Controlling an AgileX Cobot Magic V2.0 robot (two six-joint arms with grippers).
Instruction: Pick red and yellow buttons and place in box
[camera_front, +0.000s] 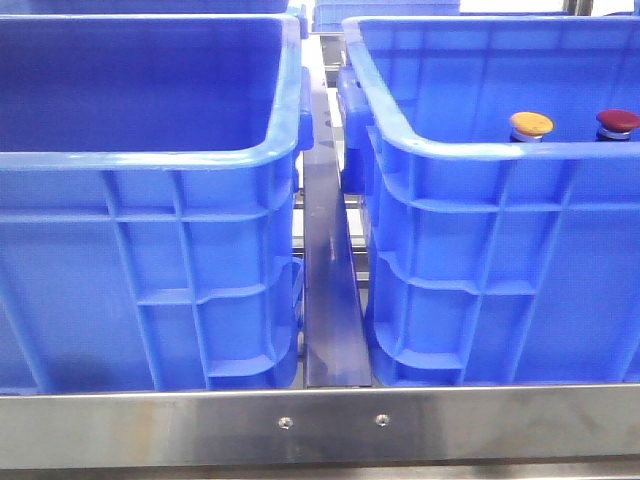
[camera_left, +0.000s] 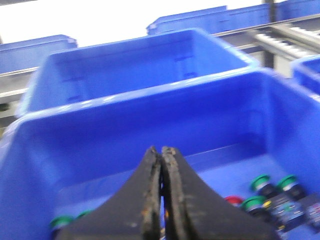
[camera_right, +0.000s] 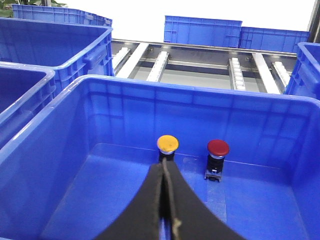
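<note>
The yellow button (camera_right: 167, 144) and red button (camera_right: 218, 148) stood upright, side by side, in the right crate (camera_right: 125, 95). They looked small, hard and light, best pinched under the cap. The right tool (camera_right: 165, 172) hung just near of the yellow one, fingers together. The left tool (camera_left: 161, 155) was likewise together, empty.
</note>
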